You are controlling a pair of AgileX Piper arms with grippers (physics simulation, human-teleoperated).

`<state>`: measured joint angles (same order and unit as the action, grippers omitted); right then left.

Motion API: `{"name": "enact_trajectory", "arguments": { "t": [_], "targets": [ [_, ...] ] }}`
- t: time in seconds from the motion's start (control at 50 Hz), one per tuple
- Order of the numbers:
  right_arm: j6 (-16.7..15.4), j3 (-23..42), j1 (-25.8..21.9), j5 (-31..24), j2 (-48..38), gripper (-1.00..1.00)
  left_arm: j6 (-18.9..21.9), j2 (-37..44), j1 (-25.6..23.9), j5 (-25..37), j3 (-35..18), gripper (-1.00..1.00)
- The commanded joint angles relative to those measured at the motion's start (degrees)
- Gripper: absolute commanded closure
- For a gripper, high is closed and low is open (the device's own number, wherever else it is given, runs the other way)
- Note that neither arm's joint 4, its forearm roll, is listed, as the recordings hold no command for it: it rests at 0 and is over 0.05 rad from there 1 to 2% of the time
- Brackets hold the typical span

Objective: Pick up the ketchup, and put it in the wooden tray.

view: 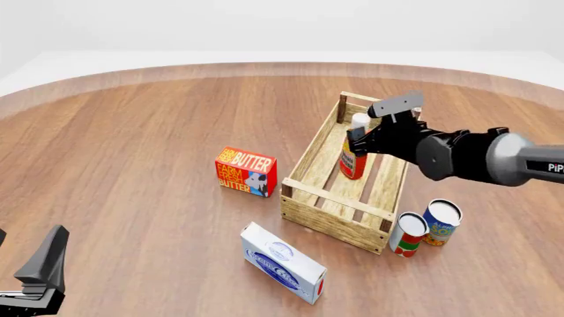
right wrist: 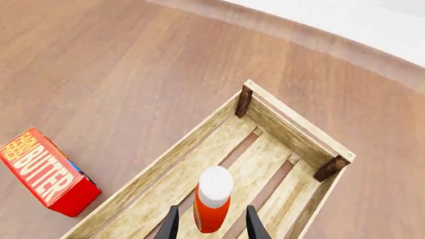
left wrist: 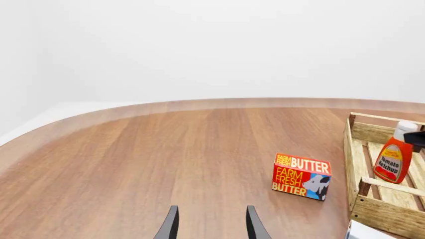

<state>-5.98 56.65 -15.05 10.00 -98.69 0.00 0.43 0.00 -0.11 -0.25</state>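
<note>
I have the tall slim red-orange ketchup squeeze bottle with its white cap (view: 353, 156) standing upright inside the long light-wood slatted tray (view: 305, 160), toward the far end, so the placing looks essentially done to me. My right gripper (view: 356, 138) sits at the bottle, and in the right wrist view its fingers (right wrist: 171, 225) flank the bottle's body with what looks like a sliver of space on each side; I judge them parted rather than clamped, though I can't be certain contact is gone. What's left, I think, is lifting that arm straight up without tipping the bottle or catching the tray wall. My left gripper (left wrist: 211, 225) is parked low over bare wooden table (view: 132, 152), well apart from everything, its fingers spread and holding nothing. The red-orange butter box (view: 246, 172) stands just beside the tray's left wall, a white-and-blue carton (view: 283, 262) lies in front, and two cans (view: 426, 228) stand at the near right corner; none blocks an upward retreat.
</note>
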Motion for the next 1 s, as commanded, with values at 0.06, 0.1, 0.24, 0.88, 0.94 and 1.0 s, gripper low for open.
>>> {"name": "enact_trajectory", "arguments": {
  "t": [0.06,0.1,0.24,0.88,0.94,1.0],
  "targets": [
    [-1.2,-0.5,-0.4,-2.2,4.9,-1.0,0.0,0.0,0.0,0.0,0.0,-1.0],
    [-1.5,-1.0,-0.4,-1.8,4.9,-1.0,0.0,0.0,0.0,0.0,0.0,-1.0],
    [-1.3,-3.9,-0.9,-1.6,8.2,-1.0,0.0,0.0,0.0,0.0,0.0,-1.0],
    [-1.5,-31.6,-2.8,-4.6,43.0,-1.0,0.0,0.0,0.0,0.0,0.0,-1.0],
    [-1.8,-33.9,-2.5,-5.1,45.8,-1.0,0.0,0.0,0.0,0.0,0.0,-1.0],
    [-1.9,-36.6,-2.2,-7.1,51.6,-1.0,0.0,0.0,0.0,0.0,0.0,-1.0]
  ]
}}
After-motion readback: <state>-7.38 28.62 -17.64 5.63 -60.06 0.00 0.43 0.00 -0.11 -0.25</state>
